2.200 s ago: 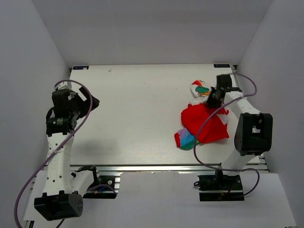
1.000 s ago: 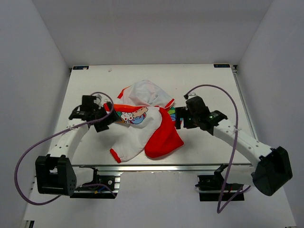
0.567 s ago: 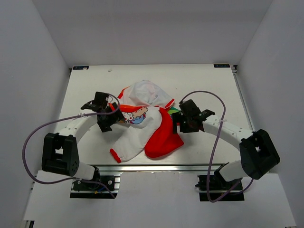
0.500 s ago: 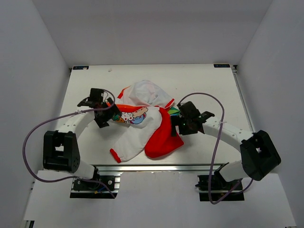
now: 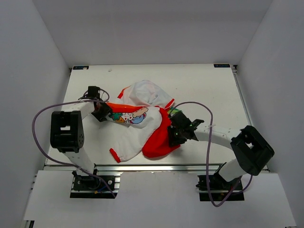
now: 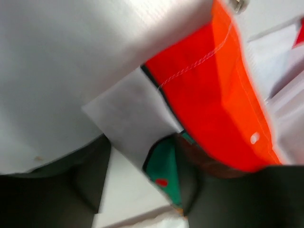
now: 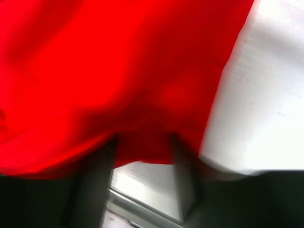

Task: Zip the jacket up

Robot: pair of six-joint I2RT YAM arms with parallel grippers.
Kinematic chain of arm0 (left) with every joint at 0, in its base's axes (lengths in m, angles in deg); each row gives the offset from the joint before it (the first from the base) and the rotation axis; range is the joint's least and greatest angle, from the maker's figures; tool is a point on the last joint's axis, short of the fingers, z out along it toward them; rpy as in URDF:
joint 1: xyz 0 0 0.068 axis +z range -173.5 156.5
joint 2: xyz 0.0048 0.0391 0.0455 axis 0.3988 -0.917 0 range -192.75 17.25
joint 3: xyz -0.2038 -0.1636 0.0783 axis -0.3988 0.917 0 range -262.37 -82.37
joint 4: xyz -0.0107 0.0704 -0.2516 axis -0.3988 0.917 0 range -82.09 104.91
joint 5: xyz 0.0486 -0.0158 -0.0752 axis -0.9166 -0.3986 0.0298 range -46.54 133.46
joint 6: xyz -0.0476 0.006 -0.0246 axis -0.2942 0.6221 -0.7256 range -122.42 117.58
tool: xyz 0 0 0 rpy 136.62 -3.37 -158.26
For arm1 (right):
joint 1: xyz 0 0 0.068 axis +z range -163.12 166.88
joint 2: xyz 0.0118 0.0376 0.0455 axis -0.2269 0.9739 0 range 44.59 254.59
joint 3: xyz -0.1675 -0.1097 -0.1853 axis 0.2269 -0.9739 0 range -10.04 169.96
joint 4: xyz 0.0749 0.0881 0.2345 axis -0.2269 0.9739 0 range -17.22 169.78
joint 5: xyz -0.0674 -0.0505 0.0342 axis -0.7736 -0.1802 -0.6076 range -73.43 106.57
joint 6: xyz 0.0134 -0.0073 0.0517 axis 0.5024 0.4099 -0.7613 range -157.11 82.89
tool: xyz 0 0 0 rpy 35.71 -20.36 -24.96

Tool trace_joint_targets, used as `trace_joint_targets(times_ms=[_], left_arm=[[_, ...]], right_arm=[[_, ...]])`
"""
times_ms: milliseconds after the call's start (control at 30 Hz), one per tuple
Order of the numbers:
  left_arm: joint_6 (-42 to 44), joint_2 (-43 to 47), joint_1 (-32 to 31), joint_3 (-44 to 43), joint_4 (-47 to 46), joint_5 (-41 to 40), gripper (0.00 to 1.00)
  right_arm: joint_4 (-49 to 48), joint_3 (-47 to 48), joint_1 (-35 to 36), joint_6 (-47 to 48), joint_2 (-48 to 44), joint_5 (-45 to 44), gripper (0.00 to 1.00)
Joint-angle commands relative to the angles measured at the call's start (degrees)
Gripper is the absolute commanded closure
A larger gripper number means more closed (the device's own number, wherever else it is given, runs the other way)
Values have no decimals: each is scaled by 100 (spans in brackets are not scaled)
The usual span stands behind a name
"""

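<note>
The jacket lies spread mid-table, white cartoon front up, red part toward the front right. My left gripper is at its left edge. In the left wrist view, white cloth and a green print patch fill the gap between the narrowed fingers, under an orange-red hem. My right gripper is at the red part's right edge. There, red cloth drapes over the tips of the half-closed fingers. Blur hides whether either gripper pinches the cloth.
The white table is walled on three sides. An aluminium rail runs along its front edge, close in front of the right gripper. Purple cables loop off both arms.
The jacket, earlier bunched at the right, now lies spread in the middle. Both grippers moved onto its edges, the right one sliding toward the front. The left jaws have narrowed; the right ones, earlier shut, are now partly open.
</note>
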Motion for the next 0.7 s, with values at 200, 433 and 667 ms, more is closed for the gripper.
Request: trace_joint_targets(times_ms=[200, 433, 667], left_arm=[[295, -395, -17, -501, -899, 444, 100], [612, 1298, -17, -273, -1270, 192, 100], [533, 2241, -17, 395, -1269, 93, 100]], right_arm=[[669, 1211, -249, -480, 540, -2340, 100], [916, 1880, -645, 81, -373, -3001, 100], [1559, 1409, -113, 520, -646, -1113, 11]])
